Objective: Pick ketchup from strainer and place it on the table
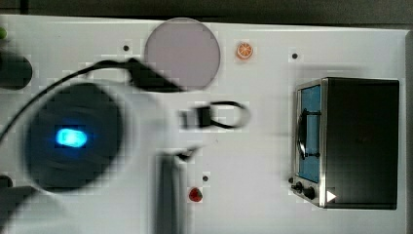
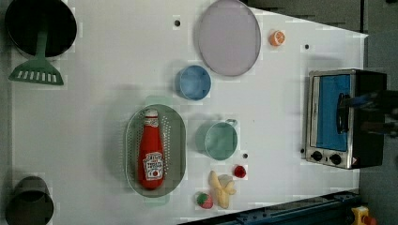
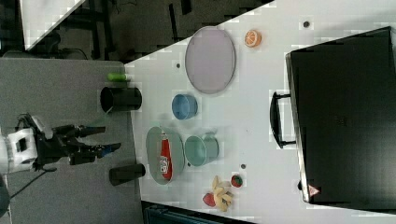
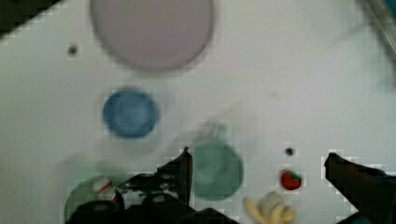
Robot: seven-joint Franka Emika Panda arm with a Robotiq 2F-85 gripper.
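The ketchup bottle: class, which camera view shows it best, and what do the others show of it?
The left view: the ketchup bottle lies whole in the green strainer, cap and label plain. The right view shows it too, but smaller. The wrist view catches just a bit of its cap end behind the claw.

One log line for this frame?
phase: approach | gripper: open, holding nothing | ketchup: lying in strainer | table: placement not begun
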